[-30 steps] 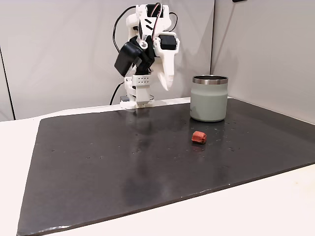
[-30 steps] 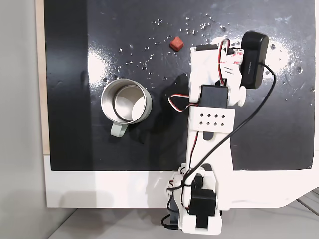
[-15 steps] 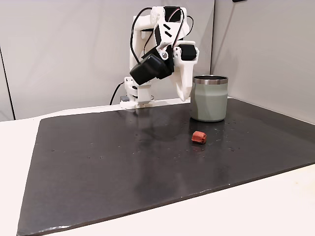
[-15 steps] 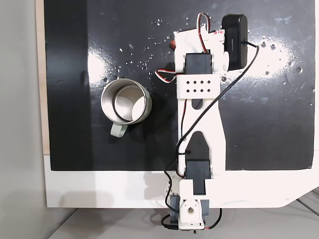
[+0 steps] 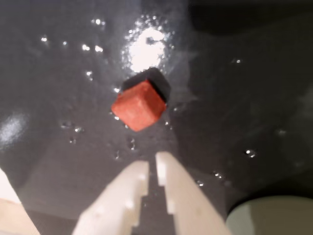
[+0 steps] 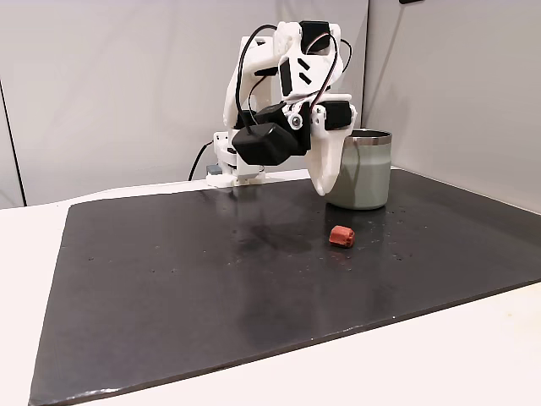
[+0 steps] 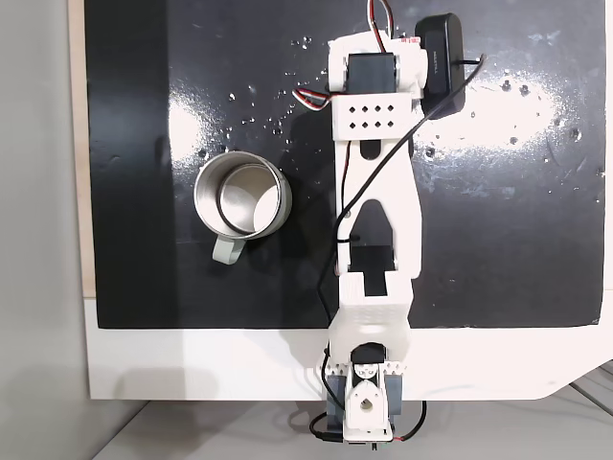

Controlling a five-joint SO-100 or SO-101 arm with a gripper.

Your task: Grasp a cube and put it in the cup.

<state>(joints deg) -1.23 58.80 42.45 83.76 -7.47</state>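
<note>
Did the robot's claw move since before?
Yes. In the fixed side view the gripper has swung right and down, from near the arm's base toward the cube, and it now hangs in front of the cup.

Wrist view: cup (image 5: 271,215) cut by bottom edge, only pale blurred arc visible. Hand (image 5: 152,169) finger bases run off bottom edge; whole view soft.
Side fixed view: arm (image 6: 287,127) covers cup's left flank.
Top-down fixed view: arm hides cube; worktop (image 7: 536,249) cut by top edge.
</note>
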